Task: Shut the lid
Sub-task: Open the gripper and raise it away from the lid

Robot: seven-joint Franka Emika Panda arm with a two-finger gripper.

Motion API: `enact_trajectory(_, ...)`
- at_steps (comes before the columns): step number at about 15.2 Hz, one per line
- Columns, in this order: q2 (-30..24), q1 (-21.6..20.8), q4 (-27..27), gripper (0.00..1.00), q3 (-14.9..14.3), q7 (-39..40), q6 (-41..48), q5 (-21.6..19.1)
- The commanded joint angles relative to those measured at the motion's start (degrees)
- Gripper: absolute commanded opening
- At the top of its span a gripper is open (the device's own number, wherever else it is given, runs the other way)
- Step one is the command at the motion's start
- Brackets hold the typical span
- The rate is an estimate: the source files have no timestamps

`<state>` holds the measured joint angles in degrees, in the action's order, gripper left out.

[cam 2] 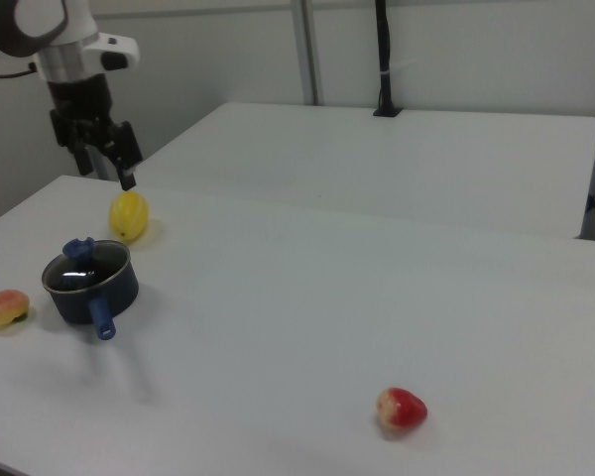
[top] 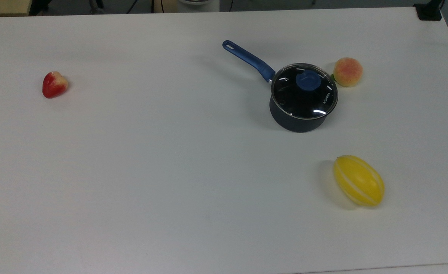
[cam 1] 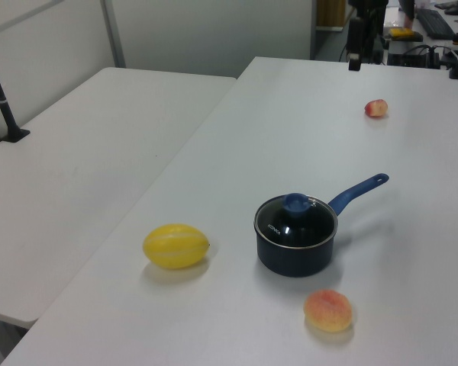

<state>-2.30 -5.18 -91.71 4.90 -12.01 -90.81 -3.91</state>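
Lid [top: 304,95] of clear glass is sitting flat on the dark saucepan [top: 298,120], its thin metal rim matching the pot's mouth all the way round. A rounded blue knob [top: 308,80] is standing at its centre, and small white "KONKA" lettering is running along the glass near the top view's right edge. Bright reflections are glinting on the glass, so the pot's inside is hard to make out. A long blue handle [top: 248,59] with a hanging hole at its tip is pointing up and toward the top view's left.

The end effector [cam 2: 104,154] is hanging high above the white table [top: 170,171] in the right view, well apart from the pot, with its two black fingers spread and nothing between them. In the left view its dark tip [cam 1: 355,46] is showing at the upper edge, the rest being cut off.

A fuzzy-looking peach [top: 347,72] is lying just beside the pot. An oval yellow melon [top: 359,180] with pale stripes is resting nearer the camera, and a red strawberry [top: 54,84] is lying far off toward the top view's left.
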Motion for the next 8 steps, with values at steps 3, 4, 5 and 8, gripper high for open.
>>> enact_trajectory(3,-0.25,0.00,-2.25,1.00,-3.84,8.66,-6.12,-2.24)
enact_trajectory(4,0.01,0.00,-2.25,1.00,-3.84,9.19,-7.09,-1.63)
enact_trajectory(5,0.28,0.00,-2.42,1.00,-3.84,9.63,-8.84,-2.06)
enact_trajectory(8,0.90,-0.27,-2.87,1.00,-3.84,9.81,-9.47,-1.54)
